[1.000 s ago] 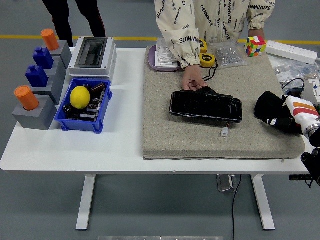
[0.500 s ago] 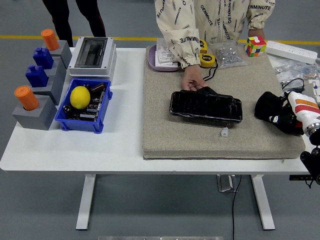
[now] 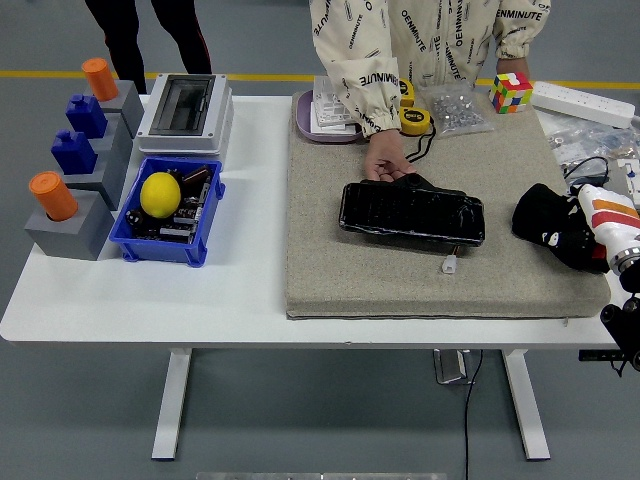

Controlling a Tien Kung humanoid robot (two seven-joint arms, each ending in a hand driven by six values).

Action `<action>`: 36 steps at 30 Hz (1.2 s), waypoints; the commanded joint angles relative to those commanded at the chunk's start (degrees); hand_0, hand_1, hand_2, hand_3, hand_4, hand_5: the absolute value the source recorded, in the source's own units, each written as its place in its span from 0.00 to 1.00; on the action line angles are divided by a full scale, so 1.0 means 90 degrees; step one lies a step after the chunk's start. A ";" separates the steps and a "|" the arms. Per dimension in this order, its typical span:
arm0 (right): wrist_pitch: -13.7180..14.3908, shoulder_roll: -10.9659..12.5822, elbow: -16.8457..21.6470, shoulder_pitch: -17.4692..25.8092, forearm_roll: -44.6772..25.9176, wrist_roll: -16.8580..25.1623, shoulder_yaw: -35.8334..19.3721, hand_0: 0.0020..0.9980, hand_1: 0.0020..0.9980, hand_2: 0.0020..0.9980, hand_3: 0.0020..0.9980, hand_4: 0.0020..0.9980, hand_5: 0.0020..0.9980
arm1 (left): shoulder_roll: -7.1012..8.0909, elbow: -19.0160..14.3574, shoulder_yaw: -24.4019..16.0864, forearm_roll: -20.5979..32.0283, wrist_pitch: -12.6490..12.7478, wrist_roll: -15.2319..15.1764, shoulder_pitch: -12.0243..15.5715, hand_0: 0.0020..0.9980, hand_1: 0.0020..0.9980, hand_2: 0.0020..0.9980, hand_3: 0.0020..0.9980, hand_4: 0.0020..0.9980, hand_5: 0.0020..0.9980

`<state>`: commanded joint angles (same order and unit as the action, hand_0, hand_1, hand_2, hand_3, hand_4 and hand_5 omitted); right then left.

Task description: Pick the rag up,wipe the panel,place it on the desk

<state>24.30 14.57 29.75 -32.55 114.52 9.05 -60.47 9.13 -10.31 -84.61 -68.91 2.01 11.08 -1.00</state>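
Right hand (image 3: 590, 235) is clamped on the black rag (image 3: 545, 225) at the mat's (image 3: 330, 270) right edge — looks like the pickup step. Next it carries the rag left to the panel (image 3: 411, 212) — a person's hand (image 3: 385, 160) steadies it.

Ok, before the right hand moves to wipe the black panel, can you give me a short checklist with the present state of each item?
1. Rag in the right hand: ok, the hand is closed on the black rag at the mat's right edge.
2. Panel lying flat on the mat: ok.
3. Panel held steady: ok, the person's hand rests at its far edge.
4. Path from rag to panel clear: ok, only bare mat between.
5. Small white connector clear of the panel: ok, beside its near edge.
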 joint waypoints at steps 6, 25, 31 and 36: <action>-0.0005 -0.0002 0.0003 0.0012 0.0032 -0.0017 -0.0009 0.32 0.41 0.44 0.43 1.00 0.14 | 0.0007 0.0000 0.0007 -0.0006 -0.0001 0.0001 0.0013 0.65 0.70 0.74 0.57 0.60 0.47; 0.0048 0.0063 0.0147 -0.0035 0.0146 -0.0098 -0.0073 0.30 0.37 0.41 0.39 1.00 0.11 | 0.0015 0.0000 0.0006 -0.0017 -0.0001 0.0004 0.0024 0.65 0.70 0.74 0.57 0.60 0.47; 0.0064 0.0102 0.0206 -0.0065 0.0160 -0.0118 -0.0070 0.30 0.37 0.40 0.39 1.00 0.12 | 0.0004 0.0000 -0.0013 -0.0020 0.0001 0.0006 0.0019 0.65 0.70 0.74 0.56 0.60 0.47; 0.0071 0.0161 0.0380 -0.0072 0.0165 -0.0179 -0.0045 0.30 0.37 0.40 0.38 1.00 0.11 | 0.0004 0.0000 -0.0022 -0.0022 0.0000 0.0001 0.0013 0.65 0.70 0.74 0.57 0.60 0.47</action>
<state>24.94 16.01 33.16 -33.21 116.00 7.44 -60.88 9.16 -10.31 -84.80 -69.11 2.01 11.08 -0.88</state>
